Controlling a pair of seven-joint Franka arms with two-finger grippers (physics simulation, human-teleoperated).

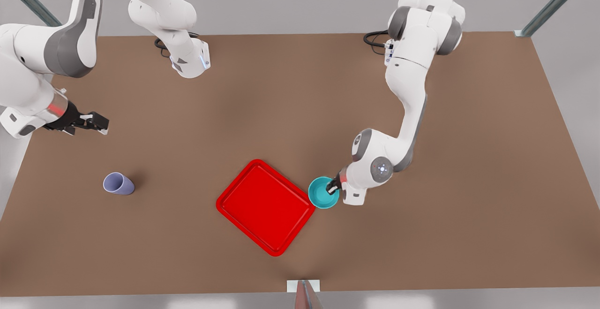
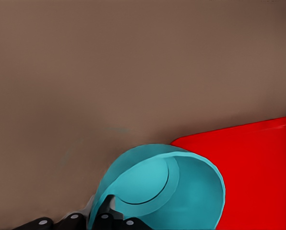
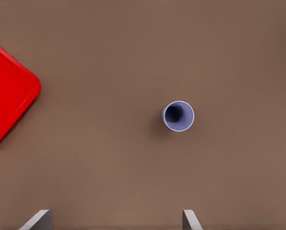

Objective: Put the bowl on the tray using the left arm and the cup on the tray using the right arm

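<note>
The turquoise bowl is just off the red tray, at the edge toward the front view's right. My left gripper is shut on its rim, one finger inside the bowl and one outside. In the left wrist view the bowl is tilted, with the tray right behind it. The lavender cup stands upright on the table far to the front view's left. My right gripper hovers open, above and apart from the cup, and its fingertips frame bare table.
The brown table spreads wide between cup and tray. A corner of the tray lies well away from the cup. A small white bracket sits at the table's near edge, and metal frame posts stand at the far corners.
</note>
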